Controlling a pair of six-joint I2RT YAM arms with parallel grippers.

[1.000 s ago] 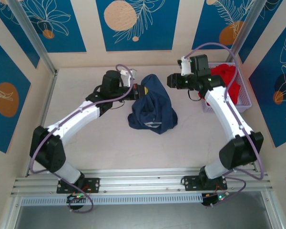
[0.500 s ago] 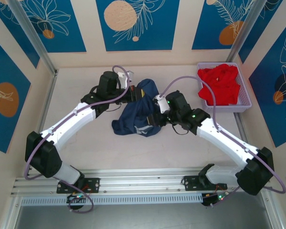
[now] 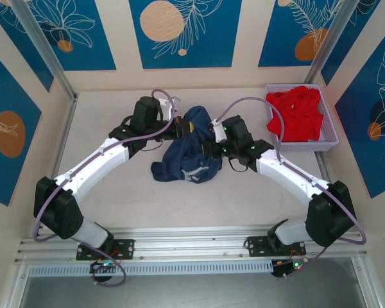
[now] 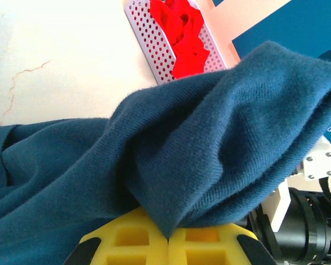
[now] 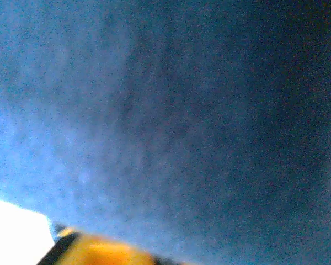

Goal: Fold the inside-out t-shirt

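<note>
Where the navy t-shirt point(image 3: 191, 154) hangs bunched from the left gripper over the bench point(image 3: 244, 199), mid-width and nearer the far edge, both arms reach it.

L arm: left gripper point(image 3: 181, 127) closed on a fold at the shirt's far-left part. Its wrist view shows the yellow fingers point(image 4: 154, 251) pressed together, w/ cloth pinched between and draped over them.

R arm: right gripper point(image 3: 208, 149) closed into the shirt's right side, fingertips buried in cloth. In its wrist view, blurred navy fabric sits right against a yellow finger point(image 5: 94, 251).

Garment crumpled, not flat.

Perforated lavender basket point(image 3: 321, 145) at far-right corner, holding a red garment point(image 3: 298, 112), well apart from the shirt.
</note>
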